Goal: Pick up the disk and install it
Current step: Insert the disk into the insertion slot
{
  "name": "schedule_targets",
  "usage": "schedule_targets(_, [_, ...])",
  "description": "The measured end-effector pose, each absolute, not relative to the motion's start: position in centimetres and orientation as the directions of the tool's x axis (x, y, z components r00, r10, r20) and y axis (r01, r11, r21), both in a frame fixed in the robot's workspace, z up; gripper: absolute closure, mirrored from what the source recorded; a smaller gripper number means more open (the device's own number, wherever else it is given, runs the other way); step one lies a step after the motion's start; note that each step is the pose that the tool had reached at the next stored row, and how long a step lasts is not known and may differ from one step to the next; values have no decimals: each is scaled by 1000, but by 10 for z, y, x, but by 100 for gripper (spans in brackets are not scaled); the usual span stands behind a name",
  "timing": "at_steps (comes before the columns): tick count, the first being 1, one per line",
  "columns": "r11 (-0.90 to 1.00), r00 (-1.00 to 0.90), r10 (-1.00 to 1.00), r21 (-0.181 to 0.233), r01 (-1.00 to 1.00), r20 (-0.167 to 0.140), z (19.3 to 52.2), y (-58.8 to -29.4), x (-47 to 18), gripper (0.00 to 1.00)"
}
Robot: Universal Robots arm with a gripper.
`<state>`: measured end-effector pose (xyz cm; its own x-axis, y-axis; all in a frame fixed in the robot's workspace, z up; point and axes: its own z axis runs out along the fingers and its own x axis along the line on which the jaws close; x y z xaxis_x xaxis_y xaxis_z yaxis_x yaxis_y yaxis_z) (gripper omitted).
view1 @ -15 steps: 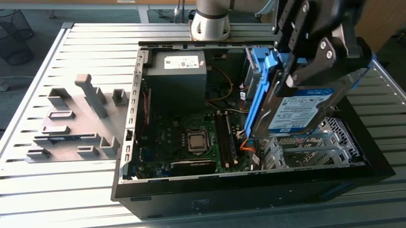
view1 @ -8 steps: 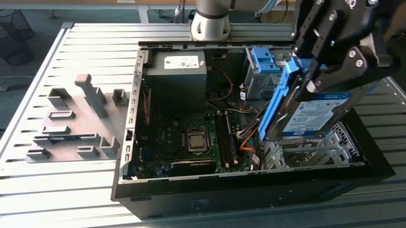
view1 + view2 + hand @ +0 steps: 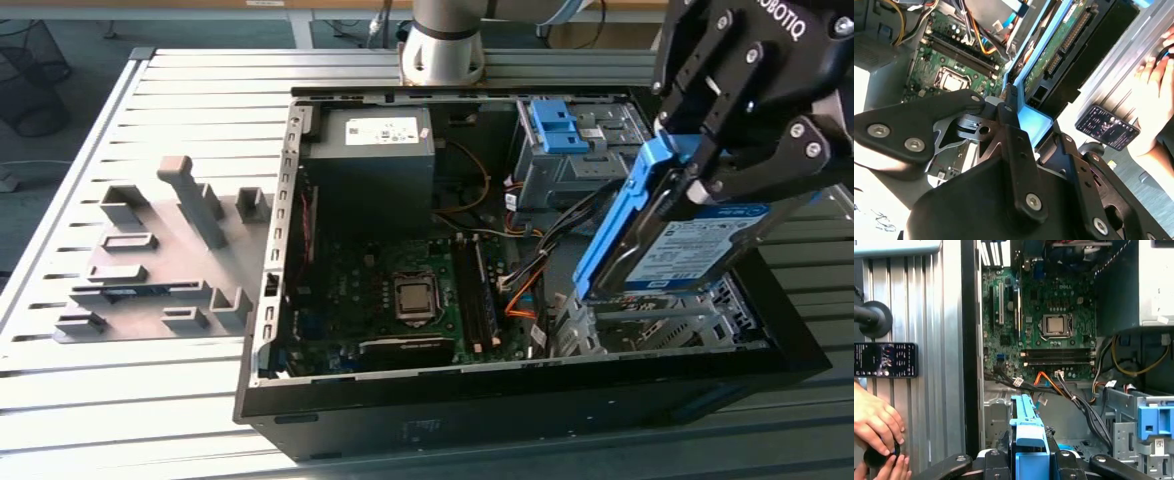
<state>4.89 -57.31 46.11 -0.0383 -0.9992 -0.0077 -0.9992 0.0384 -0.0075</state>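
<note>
Now jaws clenching on disk (image 3: 703, 245) by blue frame, gripper (image 3: 697, 180) at upper right of exterior view. Am holding disk tilted, lower end hanging just over metal drive cage (image 3: 661, 325) inside open computer case (image 3: 274, 300); contact unclear. Pick-up done, I judge; installing in hand. Seating is calling for levelling disk and lining it up with cage.

The exterior view stands back and high, looking down at a slant on the open computer case (image 3: 534, 400) and slatted table (image 3: 134, 400); the first wrist view, just behind the gripper (image 3: 1029, 461) clasping the disk (image 3: 1026, 415), faces squarely down into the case; the second wrist view sits equally close, tilted sideways; all three share the motherboard (image 3: 400, 290); both wrist views also catch a dark handset (image 3: 884, 360).
</note>
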Motion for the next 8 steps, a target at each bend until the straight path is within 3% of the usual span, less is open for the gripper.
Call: schedule_targets(8, [27, -27, -1000, -6, -1000, -8, 454, -573, 62, 63])
